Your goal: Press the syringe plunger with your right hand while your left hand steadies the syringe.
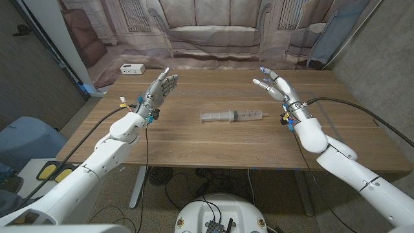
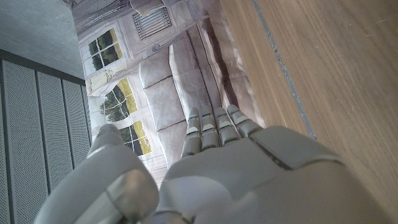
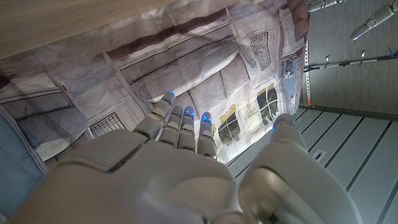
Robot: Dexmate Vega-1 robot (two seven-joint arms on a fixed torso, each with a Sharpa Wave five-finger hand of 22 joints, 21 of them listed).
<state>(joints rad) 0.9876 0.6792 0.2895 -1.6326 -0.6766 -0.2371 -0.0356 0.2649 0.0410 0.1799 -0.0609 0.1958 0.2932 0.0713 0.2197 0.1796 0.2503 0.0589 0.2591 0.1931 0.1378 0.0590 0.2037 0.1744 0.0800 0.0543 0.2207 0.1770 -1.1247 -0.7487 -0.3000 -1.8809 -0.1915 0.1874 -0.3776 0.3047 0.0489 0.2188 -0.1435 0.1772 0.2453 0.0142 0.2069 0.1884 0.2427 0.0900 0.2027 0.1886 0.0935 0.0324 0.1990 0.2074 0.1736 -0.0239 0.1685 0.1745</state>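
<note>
Printed sofa backdrop behind, a wooden tabletop carries one clear syringe lying flat mid-surface. Left robot hand and right robot hand hover well apart either side, fingers spread, holding nothing. Likely light, stiff, slick plastic (prone to rolling): steady the barrel, push the plunger end.

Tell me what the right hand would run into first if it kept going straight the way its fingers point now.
Probably nothing on the table. The right hand points toward the far edge of the table and the printed backdrop behind it. The syringe lies off to its side, out of that line. Depth is hard to judge.
</note>
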